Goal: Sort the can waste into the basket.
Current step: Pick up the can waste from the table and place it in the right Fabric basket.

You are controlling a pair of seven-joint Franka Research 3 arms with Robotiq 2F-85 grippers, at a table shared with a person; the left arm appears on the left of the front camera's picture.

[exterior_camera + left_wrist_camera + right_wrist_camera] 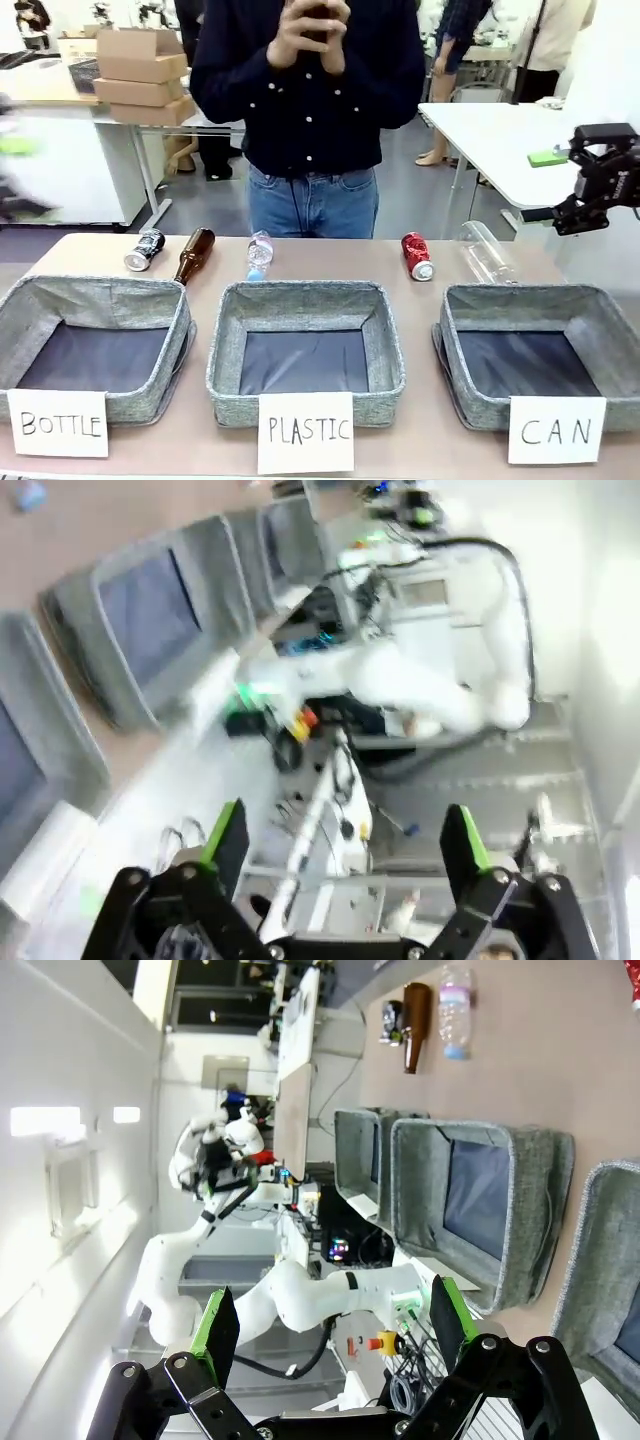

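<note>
Red can (416, 255) lies behind CAN basket (470, 306) (far rim).

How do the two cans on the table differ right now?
The red can lies right of centre, just behind the gap between the PLASTIC basket and CAN basket; the dark can lies far left, behind the BOTTLE basket, beside a brown bottle. The red one is far nearer its basket. Both lie on their sides, untouched.

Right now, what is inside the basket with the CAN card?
The CAN basket holds nothing visible, only dark lining. The white card hides part of its front wall. The red can lies behind it on the table.
</note>
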